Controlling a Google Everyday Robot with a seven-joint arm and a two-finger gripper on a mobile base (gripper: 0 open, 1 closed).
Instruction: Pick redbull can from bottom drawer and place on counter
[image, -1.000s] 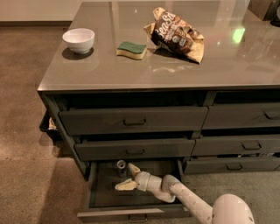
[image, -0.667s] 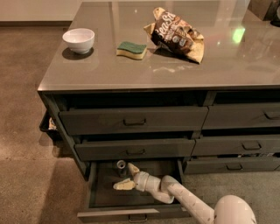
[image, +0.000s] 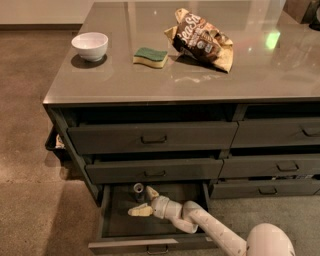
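In open dark grey bottom drawer (image: 116, 226): slim silvery redbull can (image: 138, 189) upright; cream gripper (image: 145, 202) just beside, fingers apart

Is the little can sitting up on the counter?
No, the can stands in the open bottom drawer, right by the gripper reaching in there.

On the counter (image: 150, 85): bowl (image: 90, 46) left, sponge (image: 150, 56) right of it, bag (image: 202, 42) further right. In the bottom drawer (image: 120, 225), the can (image: 138, 190) stands far, the gripper (image: 144, 202) just beside, nearer
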